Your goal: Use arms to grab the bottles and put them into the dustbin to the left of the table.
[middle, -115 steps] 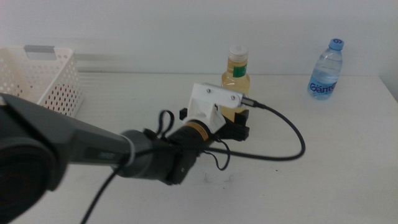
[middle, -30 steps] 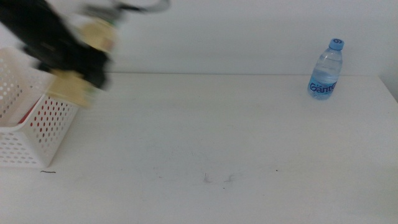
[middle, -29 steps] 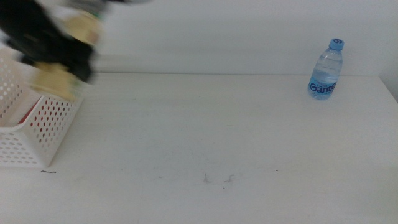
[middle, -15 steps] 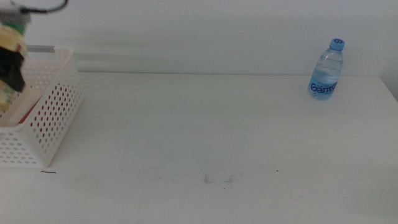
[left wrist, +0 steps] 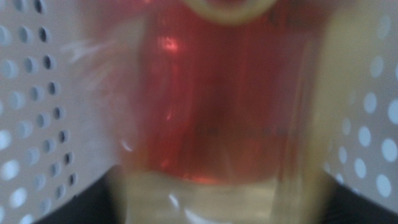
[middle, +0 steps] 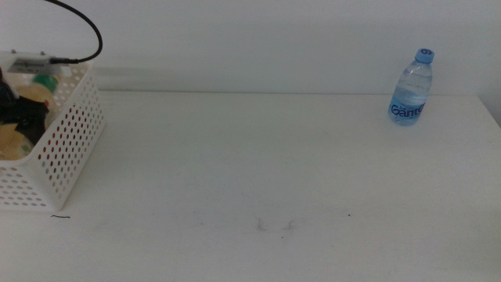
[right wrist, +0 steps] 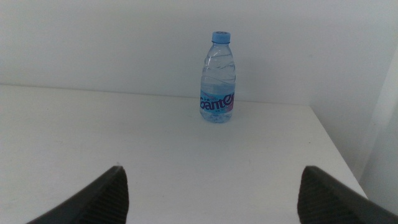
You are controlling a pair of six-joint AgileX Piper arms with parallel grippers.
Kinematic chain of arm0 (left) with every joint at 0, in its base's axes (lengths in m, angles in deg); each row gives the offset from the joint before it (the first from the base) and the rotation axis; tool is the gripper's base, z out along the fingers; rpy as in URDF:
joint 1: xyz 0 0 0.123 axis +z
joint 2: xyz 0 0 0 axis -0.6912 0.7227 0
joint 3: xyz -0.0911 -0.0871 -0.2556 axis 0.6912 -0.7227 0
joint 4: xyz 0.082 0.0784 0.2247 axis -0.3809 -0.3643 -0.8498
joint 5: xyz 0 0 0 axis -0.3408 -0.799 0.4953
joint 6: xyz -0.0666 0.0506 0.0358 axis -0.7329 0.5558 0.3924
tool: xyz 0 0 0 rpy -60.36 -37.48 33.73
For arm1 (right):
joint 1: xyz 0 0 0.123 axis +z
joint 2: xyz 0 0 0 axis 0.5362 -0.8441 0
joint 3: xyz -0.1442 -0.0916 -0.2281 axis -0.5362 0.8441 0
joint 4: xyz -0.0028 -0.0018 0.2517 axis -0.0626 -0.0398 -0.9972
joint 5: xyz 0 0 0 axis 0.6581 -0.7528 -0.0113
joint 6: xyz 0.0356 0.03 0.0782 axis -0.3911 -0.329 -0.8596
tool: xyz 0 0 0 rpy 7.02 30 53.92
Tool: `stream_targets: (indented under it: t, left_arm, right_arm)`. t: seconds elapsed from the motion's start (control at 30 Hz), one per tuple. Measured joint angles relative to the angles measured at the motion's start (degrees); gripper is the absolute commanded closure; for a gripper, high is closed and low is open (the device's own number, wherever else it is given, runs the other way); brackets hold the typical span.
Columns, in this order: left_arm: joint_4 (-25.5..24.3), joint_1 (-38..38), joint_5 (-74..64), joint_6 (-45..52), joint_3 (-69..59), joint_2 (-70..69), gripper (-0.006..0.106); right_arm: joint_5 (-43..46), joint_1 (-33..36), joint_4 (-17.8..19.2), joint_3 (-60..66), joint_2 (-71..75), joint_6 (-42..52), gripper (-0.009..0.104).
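Observation:
My left gripper is down inside the white dustbin at the table's left end, opening to release the yellow-liquid bottle, whose green neck band shows above the rim. In the left wrist view that bottle fills the blurred picture between the jaws, and something red lies behind it among the perforated walls. The blue-capped water bottle stands upright at the far right of the table. My right gripper is open, well short of the water bottle, and out of the middle view.
A black cable arcs above the dustbin's rim. A white wall runs behind the table. The table's right edge lies close beside the water bottle.
The left arm carried the yellow bottle from the table's middle leftward over the dustbin and has now lowered it inside. The water bottle has not moved.

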Motion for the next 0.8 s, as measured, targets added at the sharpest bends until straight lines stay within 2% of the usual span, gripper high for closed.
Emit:
stream_targets:
  t: [0.03, 0.2, 0.4, 0.6, 0.8]
  left_arm:
    - [-0.5, 0.0, 0.3, -1.1, 0.1, -0.1, 0.006]
    - [-1.3, -0.6, 1.1, -5.6, 0.2, -3.6, 0.007]
    - [-2.9, -5.7, 1.2, -8.4, 0.2, -15.0, 0.007]
    - [-1.5, -17.0, 1.6, -8.7, -0.7, -29.4, 0.007]
    - [4.4, -31.3, 5.2, -5.5, -3.5, -40.8, 0.007]
  right_arm:
    - [0.0, 0.0, 0.0, 0.0, 0.0, 0.0, 0.005]
    - [0.0, 0.0, 0.0, 0.0, 0.0, 0.0, 0.005]
    - [0.0, 0.0, 0.0, 0.0, 0.0, 0.0, 0.005]
    - [0.0, 0.0, 0.0, 0.0, 0.0, 0.0, 0.005]
    - [0.0, 0.0, 0.0, 0.0, 0.0, 0.0, 0.005]
